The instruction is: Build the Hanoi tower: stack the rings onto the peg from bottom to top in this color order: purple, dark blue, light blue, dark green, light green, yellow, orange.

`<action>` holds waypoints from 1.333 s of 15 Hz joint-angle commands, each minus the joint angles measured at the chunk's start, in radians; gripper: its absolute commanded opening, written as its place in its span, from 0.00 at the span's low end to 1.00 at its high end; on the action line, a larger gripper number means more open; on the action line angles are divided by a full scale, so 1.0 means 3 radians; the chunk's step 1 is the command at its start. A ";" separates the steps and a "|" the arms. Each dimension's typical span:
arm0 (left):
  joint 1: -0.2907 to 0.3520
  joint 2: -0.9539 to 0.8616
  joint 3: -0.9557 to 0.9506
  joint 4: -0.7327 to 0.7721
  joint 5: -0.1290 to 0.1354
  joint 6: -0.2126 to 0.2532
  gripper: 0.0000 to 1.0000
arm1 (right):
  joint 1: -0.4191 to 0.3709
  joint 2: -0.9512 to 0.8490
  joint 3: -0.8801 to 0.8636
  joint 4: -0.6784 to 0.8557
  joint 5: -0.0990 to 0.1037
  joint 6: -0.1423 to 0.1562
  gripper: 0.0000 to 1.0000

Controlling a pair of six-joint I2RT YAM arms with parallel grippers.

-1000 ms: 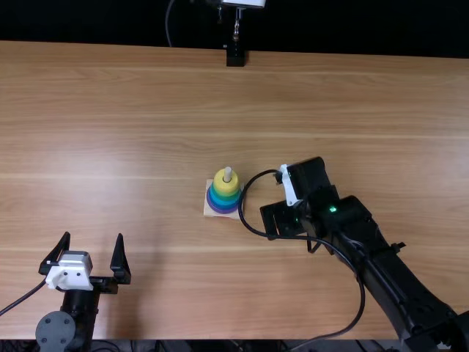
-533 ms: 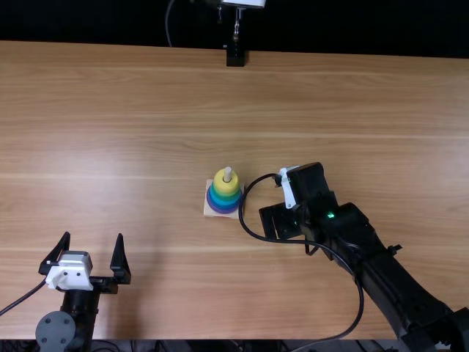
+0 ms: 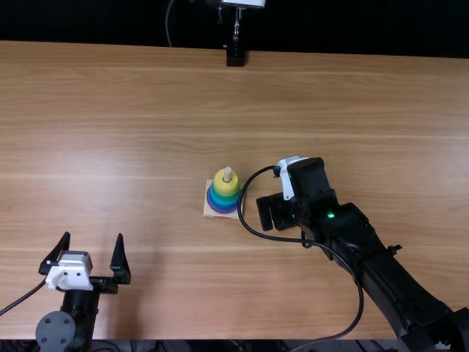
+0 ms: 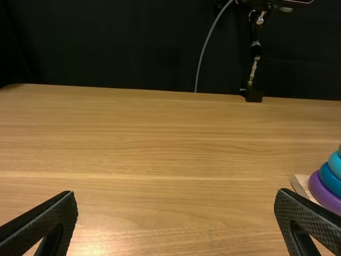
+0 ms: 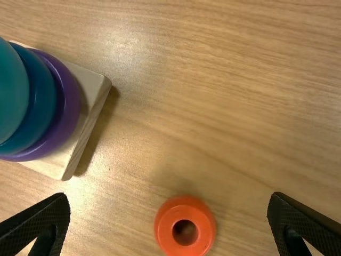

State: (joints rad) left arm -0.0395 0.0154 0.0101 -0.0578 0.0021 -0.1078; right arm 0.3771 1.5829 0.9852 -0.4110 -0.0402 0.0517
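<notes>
In the top view the left gripper point(image 3: 93, 238) rests open near the table's near-left side; in the left wrist view that gripper point(image 4: 176, 194) has widely parted fingers. The right gripper point(image 3: 275, 212) is low over the table, just right of the tower. Purple is the lowest ring on the wooden base point(image 3: 211, 212), blue and green tones follow, and a yellow ring point(image 3: 226, 186) is uppermost, with the peg point(image 3: 228, 173) sticking out. In the right wrist view the open right gripper point(image 5: 169, 197) has the loose orange ring point(image 5: 166, 230) between its spread fingers, untouched, beside the purple ring point(image 5: 70, 109).
A black cable point(image 3: 244, 220) from the right arm loops close beside the tower's base. A black stand point(image 3: 235, 57) is at the table's far edge. The wooden table point(image 3: 132, 132) extends around the tower.
The right gripper has shifted slightly toward the far side of the table, its cable moving along. The left arm and the tower have stayed where they were.
</notes>
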 commanded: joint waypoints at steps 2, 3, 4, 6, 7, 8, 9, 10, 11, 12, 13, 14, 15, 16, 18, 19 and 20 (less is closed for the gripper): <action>-0.0017 -0.0051 -0.0034 -0.0090 -0.0044 0.0016 1.00 | -0.0025 -0.0015 -0.0027 0.0004 0.0024 0.0000 1.00; -0.0017 -0.0051 -0.0034 -0.0090 -0.0044 0.0016 1.00 | -0.0020 0.0036 -0.0027 0.0004 0.0024 0.0000 1.00; -0.0017 -0.0051 -0.0034 -0.0090 -0.0044 0.0016 1.00 | -0.0020 0.0118 -0.0011 0.0004 0.0024 0.0000 1.00; -0.0017 -0.0051 -0.0034 -0.0090 -0.0044 0.0016 1.00 | -0.0020 0.0236 0.0035 0.0010 0.0030 -0.0007 1.00; -0.0017 -0.0051 -0.0034 -0.0090 -0.0044 0.0016 1.00 | -0.0020 0.0292 0.0086 0.0010 0.0024 -0.0007 1.00; -0.0017 -0.0051 -0.0034 -0.0090 -0.0044 0.0016 1.00 | -0.0020 0.0338 0.0106 0.0004 0.0024 -0.0007 1.00; -0.0017 -0.0051 -0.0034 -0.0090 -0.0044 0.0016 1.00 | -0.0020 0.0353 0.0122 0.0004 0.0024 -0.0013 1.00; -0.0017 -0.0051 -0.0034 -0.0090 -0.0044 0.0016 1.00 | -0.0014 0.0353 0.0116 -0.0002 0.0024 -0.0013 1.00; -0.0017 -0.0051 -0.0034 -0.0090 -0.0044 0.0016 1.00 | -0.0020 0.0353 0.0122 -0.0014 0.0024 -0.0013 1.00; -0.0017 -0.0051 -0.0034 -0.0090 -0.0044 0.0016 1.00 | -0.0014 0.0363 0.0122 -0.0014 0.0024 -0.0019 1.00; -0.0017 -0.0051 -0.0034 -0.0090 -0.0044 0.0016 1.00 | -0.0014 0.0394 0.0122 -0.0020 0.0030 -0.0025 1.00; -0.0017 -0.0051 -0.0034 -0.0090 -0.0044 0.0016 1.00 | -0.0014 0.0420 0.0122 -0.0026 0.0030 -0.0025 1.00; -0.0017 -0.0051 -0.0034 -0.0090 -0.0044 0.0016 1.00 | -0.0014 0.0425 0.0127 -0.0032 0.0030 -0.0031 1.00; -0.0017 -0.0051 -0.0034 -0.0090 -0.0044 0.0016 1.00 | -0.0014 0.0430 0.0127 -0.0045 0.0030 -0.0031 1.00; -0.0017 -0.0051 -0.0034 -0.0090 -0.0044 0.0016 1.00 | -0.0014 0.0466 0.0127 -0.0057 0.0030 -0.0031 1.00; -0.0017 -0.0051 -0.0034 -0.0090 -0.0044 0.0016 1.00 | -0.0014 0.0491 0.0137 -0.0094 0.0030 -0.0031 1.00; -0.0017 -0.0051 -0.0034 -0.0090 -0.0044 0.0016 1.00 | -0.0014 0.0517 0.0168 -0.0167 0.0030 -0.0025 1.00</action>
State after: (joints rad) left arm -0.0395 0.0154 0.0101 -0.0578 0.0013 -0.1085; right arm 0.3771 1.7195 1.0019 -0.4679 -0.0360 0.0471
